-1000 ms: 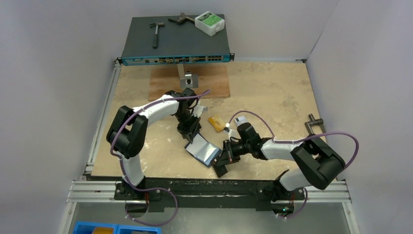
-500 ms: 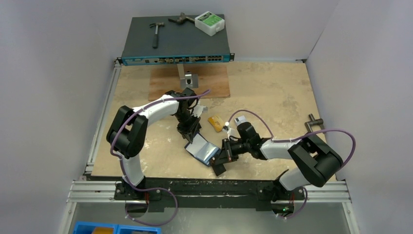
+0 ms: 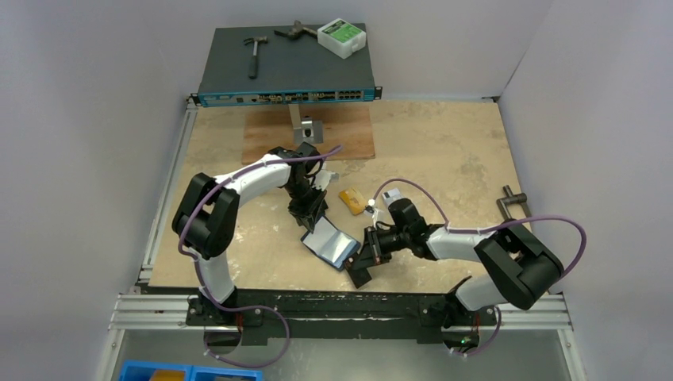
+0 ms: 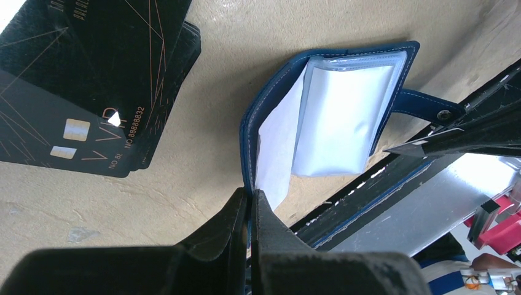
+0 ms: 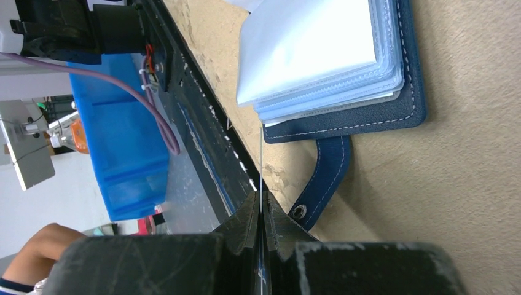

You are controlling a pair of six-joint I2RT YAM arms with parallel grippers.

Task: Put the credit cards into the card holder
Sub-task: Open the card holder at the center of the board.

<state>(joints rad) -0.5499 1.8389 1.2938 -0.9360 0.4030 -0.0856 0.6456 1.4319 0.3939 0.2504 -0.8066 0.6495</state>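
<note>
The navy card holder [image 3: 329,244] lies open near the table's front edge, its clear sleeves [image 4: 344,104] fanned up. My left gripper [image 4: 249,200] is shut on the edge of its blue cover, standing over the holder's left corner [image 3: 309,228]. My right gripper [image 5: 260,206] is shut on a thin credit card [image 5: 260,175] seen edge-on, just short of the holder [image 5: 368,117] and beside its snap tab [image 5: 325,178]. Two black credit cards [image 4: 104,80] lie overlapped on the table past the holder in the left wrist view. An orange-gold card [image 3: 351,200] lies behind the holder.
A network switch [image 3: 286,75] at the back carries a hammer [image 3: 254,51] and a white box [image 3: 341,37]. A wooden board [image 3: 309,135] lies before it and a metal clamp [image 3: 514,202] at the right. Beyond the front rail [image 3: 357,305] sits a blue bin [image 5: 123,123].
The right arm's elbow has shifted slightly. Both grips and the card holder look the same.
</note>
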